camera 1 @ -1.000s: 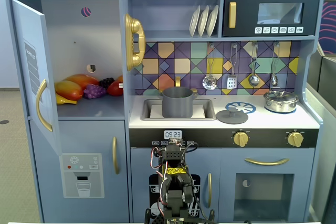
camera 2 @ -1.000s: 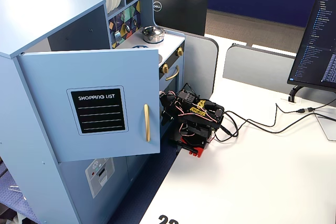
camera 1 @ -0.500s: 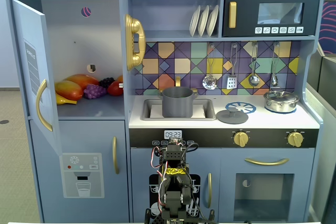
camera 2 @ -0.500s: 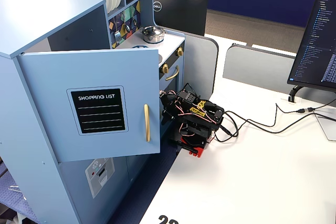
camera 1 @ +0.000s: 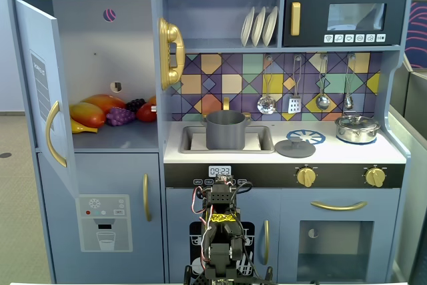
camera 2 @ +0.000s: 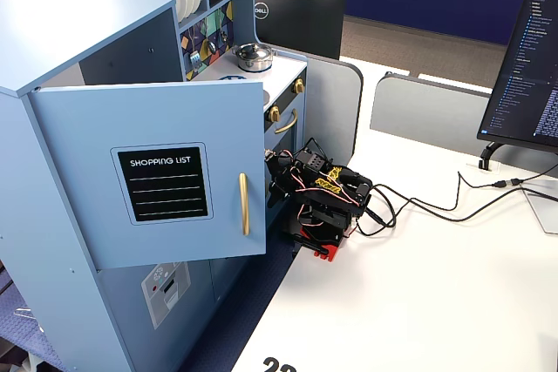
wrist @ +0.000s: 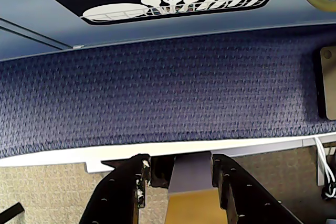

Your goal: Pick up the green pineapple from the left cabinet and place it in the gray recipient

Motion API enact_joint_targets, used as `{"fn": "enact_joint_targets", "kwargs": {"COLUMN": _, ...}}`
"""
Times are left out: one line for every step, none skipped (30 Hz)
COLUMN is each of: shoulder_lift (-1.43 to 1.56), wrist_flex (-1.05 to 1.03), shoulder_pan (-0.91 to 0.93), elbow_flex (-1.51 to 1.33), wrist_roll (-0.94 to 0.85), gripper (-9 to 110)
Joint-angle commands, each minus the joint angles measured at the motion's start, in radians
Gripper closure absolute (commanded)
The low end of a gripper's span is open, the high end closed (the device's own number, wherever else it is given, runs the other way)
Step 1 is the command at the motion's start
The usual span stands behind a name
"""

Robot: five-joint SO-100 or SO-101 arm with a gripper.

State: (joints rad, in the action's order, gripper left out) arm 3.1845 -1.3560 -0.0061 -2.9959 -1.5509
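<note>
One arm [camera 1: 221, 241]: folded low at the table edge, in front of the toy kitchen.
jaws: gripper [wrist: 178, 179] spread, holding nothing, aimed down at the blue carpet [wrist: 157, 98].
target: no green pineapple identifiable; fruit pile [camera 1: 110, 111] sits on the open left cabinet shelf [camera 1: 117, 139].
bearing: fruit lies up and left of the arm, well apart.
gray pot [camera 1: 225, 129]: in the sink, above the arm.

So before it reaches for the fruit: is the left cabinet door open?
Open. The cabinet door is swung wide, showing the toy fruit on the shelf inside.
</note>
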Motion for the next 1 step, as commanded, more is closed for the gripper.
{"fn": "enact_joint_targets", "kwargs": {"shoulder_lift": -0.006, "wrist_flex": -0.173, "shoulder_pan": 0.018, "elbow_flex": -0.006, "wrist_roll": 0.038, "gripper": 96}}
